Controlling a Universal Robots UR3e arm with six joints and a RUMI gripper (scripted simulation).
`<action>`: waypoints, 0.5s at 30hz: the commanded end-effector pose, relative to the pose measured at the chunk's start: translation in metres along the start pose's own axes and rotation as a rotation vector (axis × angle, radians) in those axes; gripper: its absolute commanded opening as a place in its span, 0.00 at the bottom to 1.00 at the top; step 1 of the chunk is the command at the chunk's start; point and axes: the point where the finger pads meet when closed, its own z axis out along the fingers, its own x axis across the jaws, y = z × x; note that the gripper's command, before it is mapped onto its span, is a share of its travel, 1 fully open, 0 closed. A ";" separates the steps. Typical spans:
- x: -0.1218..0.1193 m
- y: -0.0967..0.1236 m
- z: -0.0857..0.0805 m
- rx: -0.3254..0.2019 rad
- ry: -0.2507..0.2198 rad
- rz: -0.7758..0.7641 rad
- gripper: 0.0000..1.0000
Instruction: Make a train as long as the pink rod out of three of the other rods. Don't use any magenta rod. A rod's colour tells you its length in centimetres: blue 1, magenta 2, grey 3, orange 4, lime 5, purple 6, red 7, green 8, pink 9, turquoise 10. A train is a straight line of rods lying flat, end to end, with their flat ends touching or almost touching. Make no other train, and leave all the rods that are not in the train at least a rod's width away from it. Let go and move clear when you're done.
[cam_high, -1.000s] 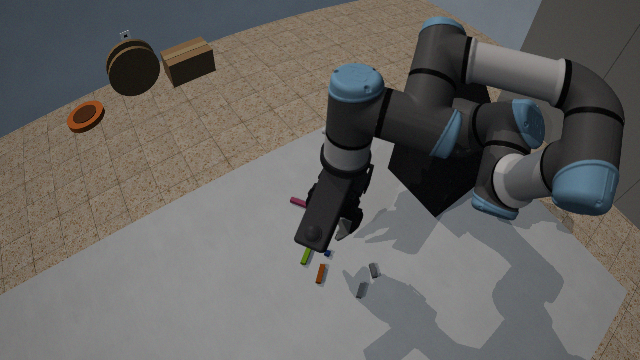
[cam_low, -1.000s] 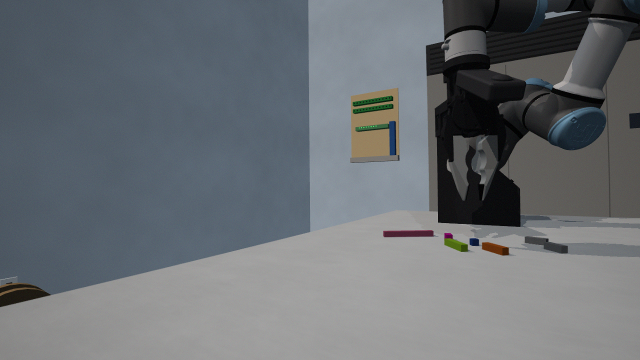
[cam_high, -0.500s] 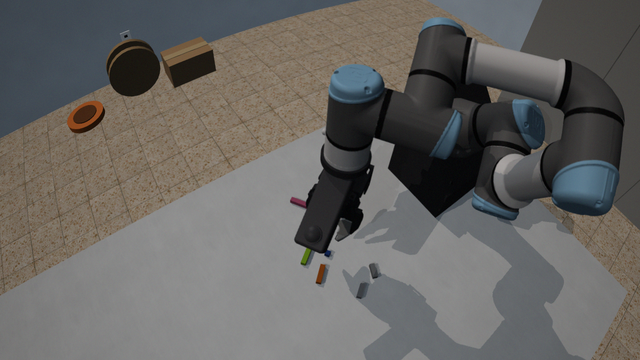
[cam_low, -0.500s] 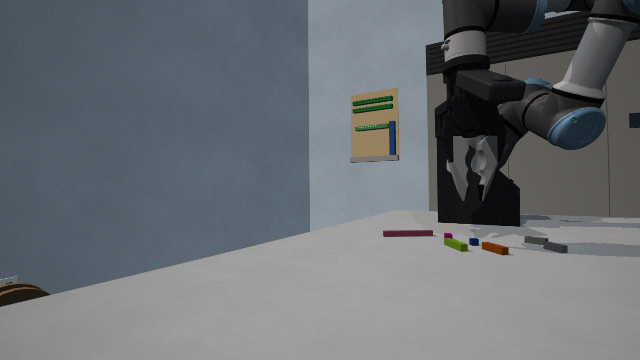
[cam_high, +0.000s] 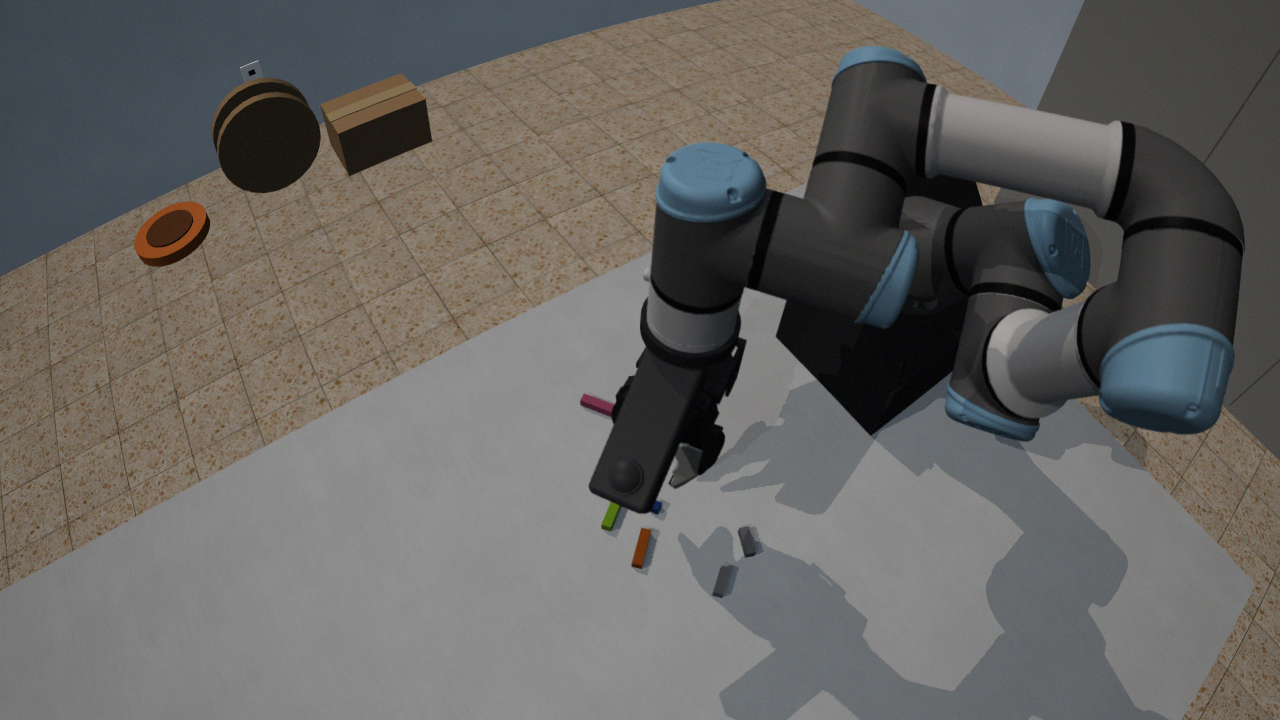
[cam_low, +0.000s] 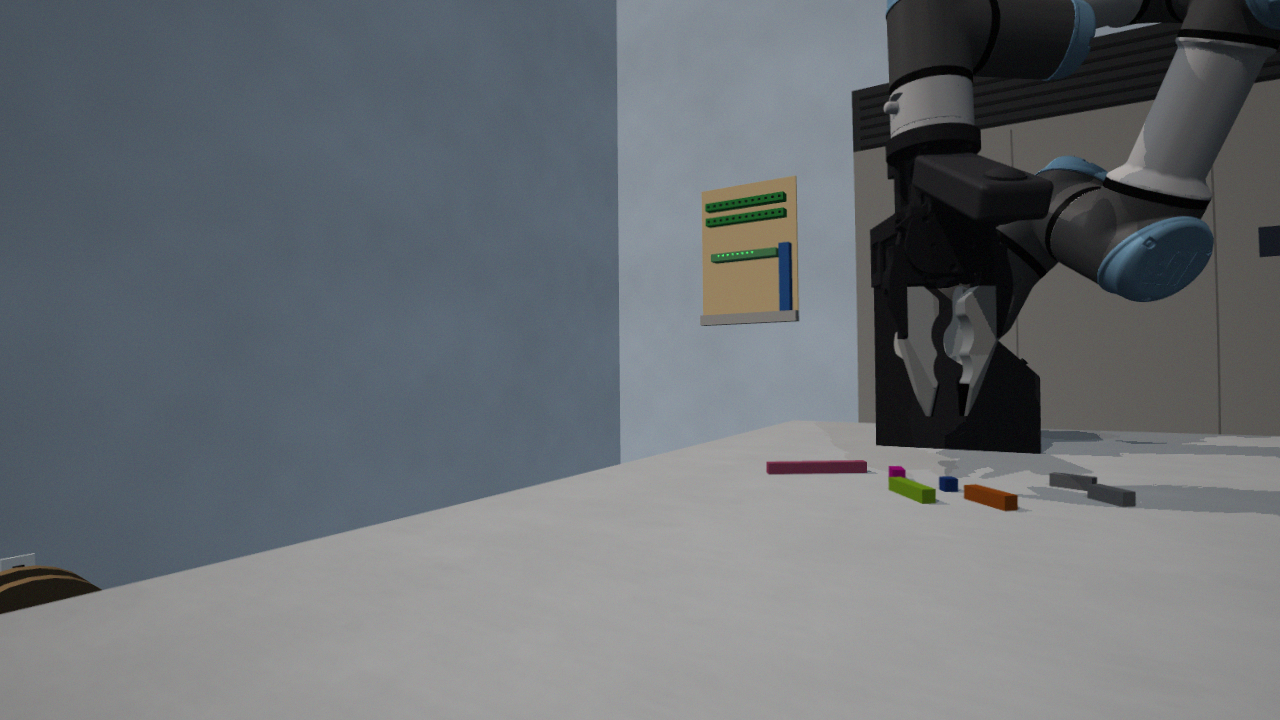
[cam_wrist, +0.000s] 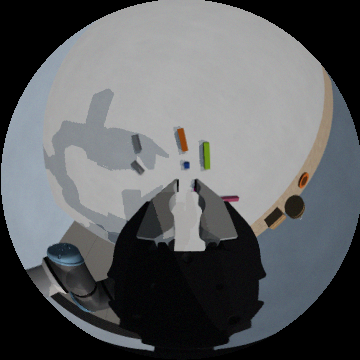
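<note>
On the tabletop (cam_high: 358, 555) (cam_low: 626, 582) (cam_wrist: 200, 65), the pink rod (cam_high: 597, 403) (cam_low: 816, 467) (cam_wrist: 230, 198) lies at left. Next come the magenta rod (cam_low: 896, 471) (cam_wrist: 194, 188) and, nearer, the lime rod (cam_high: 610, 515) (cam_low: 911, 489) (cam_wrist: 206, 155). The hand (cam_high: 682, 472) (cam_low: 947, 411) (cam_wrist: 186, 180) hovers above, slightly parted and holding nothing. Rightward lie the blue rod (cam_high: 657, 506) (cam_low: 948, 484) (cam_wrist: 186, 165), the orange rod (cam_high: 640, 547) (cam_low: 989, 497) (cam_wrist: 182, 140), then a far grey rod (cam_high: 747, 540) (cam_low: 1072, 480) (cam_wrist: 137, 167) and a near grey rod (cam_high: 724, 581) (cam_low: 1110, 494) (cam_wrist: 136, 143), unjoined.
</note>
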 end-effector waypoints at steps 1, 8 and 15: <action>0.001 0.000 0.006 0.001 0.002 0.000 0.14; 0.001 -0.001 0.014 0.001 0.002 0.000 0.14; 0.001 -0.001 0.025 0.001 0.002 0.000 0.14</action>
